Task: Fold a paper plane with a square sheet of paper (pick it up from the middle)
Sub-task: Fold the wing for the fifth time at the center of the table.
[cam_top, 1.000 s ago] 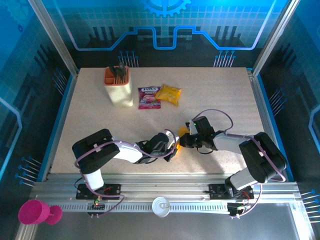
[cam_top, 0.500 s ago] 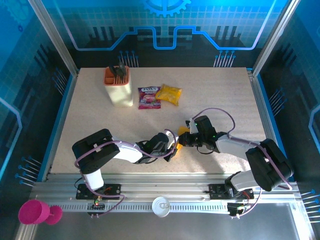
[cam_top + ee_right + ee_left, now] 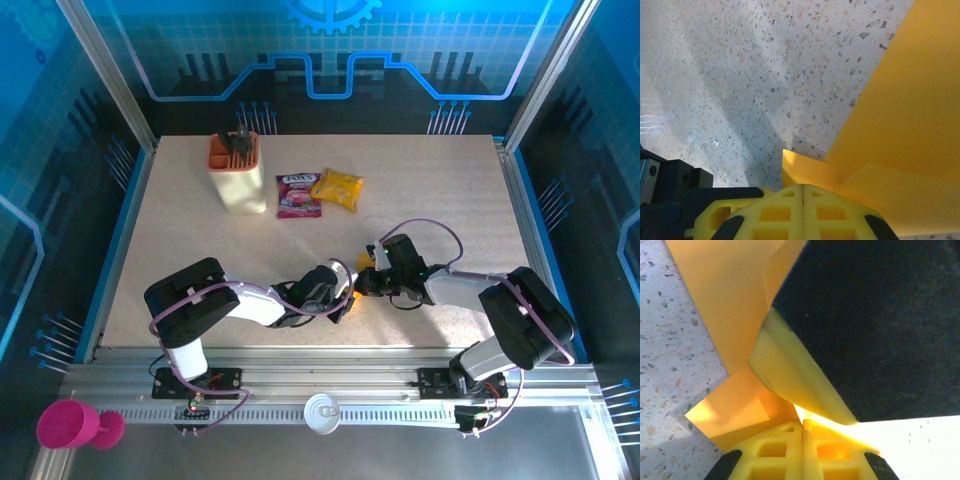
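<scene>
Left gripper fingers are pressed together, pinching a folded corner of the square sheet of paper. Right gripper fingers clamp its opposite edge, likely to steady a crease. The sheet sits between them, near-centre on the table.

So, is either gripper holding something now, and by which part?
The square sheet of paper, partly folded, is pinched by both: left gripper on a folded edge, right gripper on a folded corner.
</scene>
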`<state>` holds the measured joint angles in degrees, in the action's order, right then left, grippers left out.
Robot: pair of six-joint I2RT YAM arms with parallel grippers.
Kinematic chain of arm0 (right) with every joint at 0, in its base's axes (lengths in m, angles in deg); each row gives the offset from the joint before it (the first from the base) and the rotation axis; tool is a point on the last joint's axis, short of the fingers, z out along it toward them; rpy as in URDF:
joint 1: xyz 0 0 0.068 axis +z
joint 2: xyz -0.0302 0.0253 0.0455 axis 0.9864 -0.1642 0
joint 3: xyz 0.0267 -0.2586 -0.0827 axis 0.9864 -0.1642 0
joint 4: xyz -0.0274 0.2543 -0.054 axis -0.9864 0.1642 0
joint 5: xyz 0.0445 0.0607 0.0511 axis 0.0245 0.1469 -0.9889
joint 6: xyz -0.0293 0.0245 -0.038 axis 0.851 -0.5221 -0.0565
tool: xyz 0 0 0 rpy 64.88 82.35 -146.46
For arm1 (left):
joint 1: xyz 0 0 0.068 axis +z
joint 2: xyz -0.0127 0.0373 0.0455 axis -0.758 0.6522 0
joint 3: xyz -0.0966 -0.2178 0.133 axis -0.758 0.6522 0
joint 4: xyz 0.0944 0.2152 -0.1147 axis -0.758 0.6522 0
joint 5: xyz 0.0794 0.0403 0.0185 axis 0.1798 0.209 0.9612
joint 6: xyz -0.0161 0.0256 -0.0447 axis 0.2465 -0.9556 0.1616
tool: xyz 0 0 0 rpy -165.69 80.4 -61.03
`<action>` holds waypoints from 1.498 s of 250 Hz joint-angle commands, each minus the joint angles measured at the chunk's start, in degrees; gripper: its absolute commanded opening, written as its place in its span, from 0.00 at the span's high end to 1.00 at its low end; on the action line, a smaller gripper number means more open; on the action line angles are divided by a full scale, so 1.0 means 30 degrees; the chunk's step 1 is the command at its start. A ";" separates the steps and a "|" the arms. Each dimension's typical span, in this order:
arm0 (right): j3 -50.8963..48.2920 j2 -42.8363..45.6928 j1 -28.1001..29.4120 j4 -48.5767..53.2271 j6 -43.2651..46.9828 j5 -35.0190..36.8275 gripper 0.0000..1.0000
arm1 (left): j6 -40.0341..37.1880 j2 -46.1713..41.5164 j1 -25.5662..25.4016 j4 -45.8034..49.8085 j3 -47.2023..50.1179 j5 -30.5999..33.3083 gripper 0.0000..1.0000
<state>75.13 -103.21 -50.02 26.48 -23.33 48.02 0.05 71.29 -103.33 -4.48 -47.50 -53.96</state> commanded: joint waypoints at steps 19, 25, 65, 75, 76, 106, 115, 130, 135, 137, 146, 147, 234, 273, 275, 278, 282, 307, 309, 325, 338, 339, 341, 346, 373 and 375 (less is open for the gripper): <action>-0.0117 -0.0796 0.0285 0.0097 -0.0062 0.0701 1.00 | -0.0051 -0.0036 0.0153 0.0683 0.0185 -0.0077 1.00; -0.0134 -0.0883 0.0285 0.0045 -0.0045 0.0716 1.00 | -0.0058 -0.0036 0.0186 0.0721 0.0175 -0.0077 1.00; -0.0211 -0.1329 0.0285 -0.0081 -0.0049 0.0786 1.00 | -0.0057 -0.0036 0.0152 0.0663 0.0186 -0.0128 1.00; -0.0255 -0.1333 0.0293 -0.0080 -0.0042 0.0818 1.00 | -0.0066 -0.0009 0.0150 0.0677 0.0181 -0.0128 1.00; -0.0256 -0.1347 0.0289 -0.0079 -0.0027 0.0848 1.00 | -0.0058 -0.0023 0.0146 0.0677 0.0184 -0.0132 1.00; -0.0305 -0.1490 0.0285 -0.0070 0.0073 0.0907 1.00 | -0.0068 -0.0008 0.0168 0.0619 0.0200 -0.0144 1.00; -0.0350 -0.1540 0.0285 -0.0098 0.0076 0.0921 1.00 | -0.0038 -0.0015 0.0169 0.0591 0.0210 -0.0189 1.00; -0.0374 -0.1788 0.0265 -0.0171 0.0112 0.0936 1.00 | 0.0006 -0.0072 0.0172 0.0567 0.0232 -0.0223 1.00; -0.0396 -0.1869 0.0256 -0.0190 0.0132 0.0936 1.00 | 0.0038 -0.0106 0.0173 0.0551 0.0258 -0.0215 1.00; -0.0402 -0.1914 0.0255 -0.0222 0.0134 0.0936 1.00 | 0.0053 -0.0127 0.0165 0.0536 0.0278 -0.0206 1.00; -0.0452 -0.2088 0.0255 -0.0301 0.0163 0.0936 1.00 | 0.0096 -0.0240 0.0147 0.0505 0.0289 -0.0278 1.00; -0.0443 -0.2106 0.0255 -0.0306 0.0163 0.0936 1.00 | 0.0097 -0.0270 0.0160 0.0518 0.0297 -0.0280 1.00; -0.0974 -0.2920 0.0109 -0.0837 0.0248 0.0943 1.00 | 0.0682 -0.2847 0.0199 0.0582 0.0454 -0.0508 0.72; -0.1107 -0.3122 0.0072 -0.0948 0.0306 0.0885 1.00 | 0.0556 -0.3875 0.0202 0.1445 -0.0002 -0.0839 0.66; -0.1107 -0.3150 0.0034 -0.0946 0.0302 0.0864 1.00 | 0.0519 -0.3889 0.0209 0.1521 -0.0058 -0.0897 0.67; -0.1107 -0.3175 0.0030 -0.0955 0.0305 0.0846 1.00 | 0.0446 -0.3891 0.0224 0.1588 -0.0094 -0.0937 0.71; -0.1129 -0.3204 0.0021 -0.0983 0.0295 0.0848 1.00 | 0.0381 -0.3896 0.0206 0.1688 -0.0180 -0.1055 0.76; -0.1074 -0.3401 0.0003 -0.1003 0.0288 0.0845 1.00 | 0.0076 -0.3658 0.0199 0.2079 -0.0555 -0.1441 1.00; -0.1084 -0.3410 0.0016 -0.1004 0.0297 0.0847 1.00 | 0.0048 -0.3623 0.0208 0.2104 -0.0569 -0.1480 1.00; -0.1078 -0.3486 0.0011 -0.1069 0.0264 0.0832 1.00 | -0.0049 -0.3412 0.0199 0.2247 -0.0735 -0.1937 1.00; -0.1077 -0.3504 0.0006 -0.1072 0.0310 0.0815 1.00 | -0.0060 -0.3178 0.0209 0.2310 -0.0853 -0.2274 1.00; -0.1077 -0.3502 0.0014 -0.1073 0.0295 0.0802 1.00 | -0.0055 -0.3160 0.0220 0.2314 -0.0860 -0.2318 1.00; -0.1077 -0.3508 -0.0003 -0.1073 0.0321 0.0814 1.00 | -0.0051 -0.3110 0.0206 0.2317 -0.0843 -0.2343 1.00; -0.1076 -0.3540 -0.0008 -0.1101 0.0310 0.0818 1.00 | -0.0076 -0.3031 0.0202 0.2343 -0.0881 -0.2426 1.00; -0.1107 -0.3622 0.0006 -0.1116 0.0295 0.0818 1.00 | -0.0195 -0.2485 0.0203 0.2398 -0.0956 -0.2675 1.00; -0.1129 -0.3626 -0.0005 -0.1128 0.0306 0.0818 1.00 | -0.0196 -0.2451 0.0194 0.2404 -0.0955 -0.2674 1.00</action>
<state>74.06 -110.53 -49.98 17.67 -23.24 46.40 0.93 61.59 -102.63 1.29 -48.77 -58.53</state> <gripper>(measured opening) 0.055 0.046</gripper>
